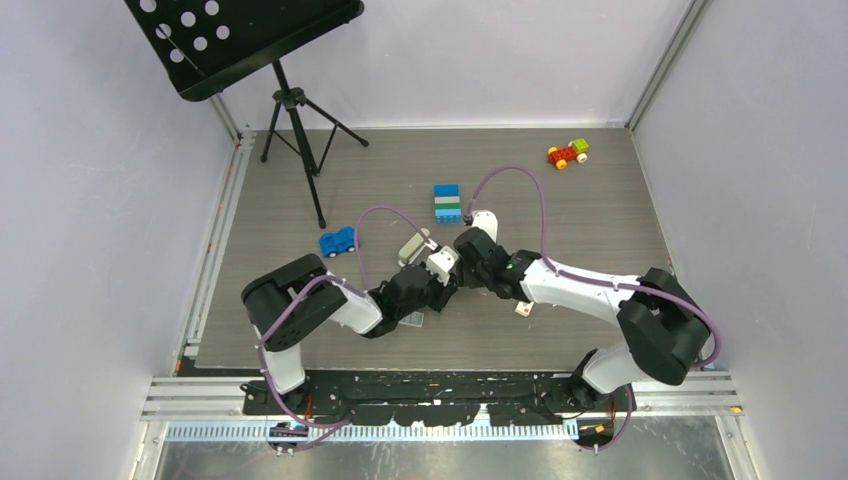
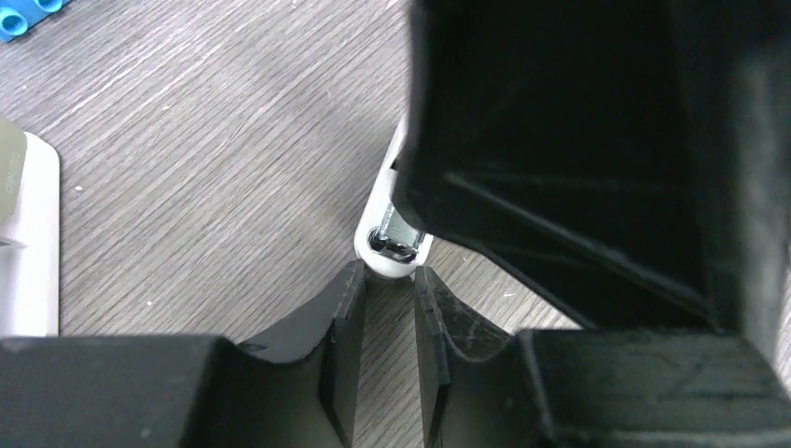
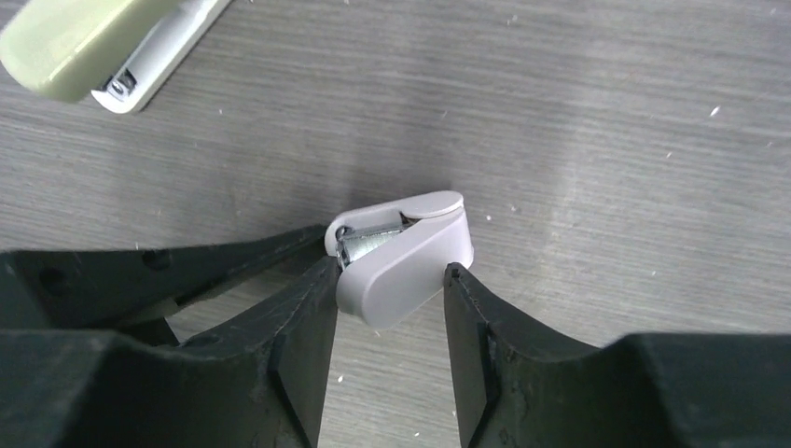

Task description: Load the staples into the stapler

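The beige-topped stapler (image 1: 412,247) lies on the table just beyond both grippers; it also shows in the right wrist view (image 3: 89,47) and at the left edge of the left wrist view (image 2: 28,233). My right gripper (image 3: 392,271) has its fingertips against both sides of a small all-white curved clip-like piece (image 3: 403,259) with metal inside. My left gripper (image 2: 390,275) faces that piece's end (image 2: 392,250). Its jaws stand a narrow gap apart with nothing between them. A small flat grey strip (image 1: 414,320), apparently the staples, lies by the left wrist. The tiny white red-marked box (image 1: 523,309) lies beside the right forearm.
A blue toy car (image 1: 338,241) sits left of the stapler. A blue, white and green brick stack (image 1: 447,203) stands behind the grippers. A red-yellow-green toy car (image 1: 567,154) is at the far right. A black music stand (image 1: 290,110) stands at the far left.
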`<action>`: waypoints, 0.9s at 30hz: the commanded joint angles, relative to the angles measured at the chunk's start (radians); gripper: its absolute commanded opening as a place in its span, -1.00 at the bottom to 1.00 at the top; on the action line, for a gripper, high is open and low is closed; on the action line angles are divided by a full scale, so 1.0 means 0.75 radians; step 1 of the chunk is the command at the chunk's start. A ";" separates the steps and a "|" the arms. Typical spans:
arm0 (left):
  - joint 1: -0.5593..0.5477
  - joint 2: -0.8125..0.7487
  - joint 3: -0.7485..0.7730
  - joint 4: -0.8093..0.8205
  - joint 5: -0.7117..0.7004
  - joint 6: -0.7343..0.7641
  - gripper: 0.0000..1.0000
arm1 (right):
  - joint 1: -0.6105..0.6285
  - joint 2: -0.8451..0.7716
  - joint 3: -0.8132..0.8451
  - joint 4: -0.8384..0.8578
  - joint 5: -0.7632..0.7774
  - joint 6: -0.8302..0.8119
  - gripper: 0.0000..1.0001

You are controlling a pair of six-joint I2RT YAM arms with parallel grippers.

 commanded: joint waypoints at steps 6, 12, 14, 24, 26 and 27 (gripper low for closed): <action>0.004 0.009 -0.028 0.027 0.029 -0.085 -0.35 | 0.052 -0.127 -0.087 0.038 -0.189 0.171 0.18; 0.004 -0.090 -0.066 -0.027 0.043 -0.112 -0.12 | 0.052 -0.250 -0.140 0.017 -0.143 0.197 0.30; 0.004 -0.133 -0.074 -0.066 0.044 -0.120 -0.05 | 0.052 -0.289 -0.148 -0.005 -0.122 0.197 0.31; 0.004 -0.378 -0.009 -0.524 0.026 -0.120 0.40 | 0.030 -0.350 -0.091 -0.084 0.007 0.139 0.40; 0.005 -0.431 0.017 -0.662 0.013 -0.124 0.46 | 0.010 -0.310 -0.053 -0.088 0.021 0.115 0.38; 0.004 -0.470 0.026 -0.731 0.005 -0.127 0.49 | -0.003 -0.289 -0.031 -0.093 0.024 0.105 0.36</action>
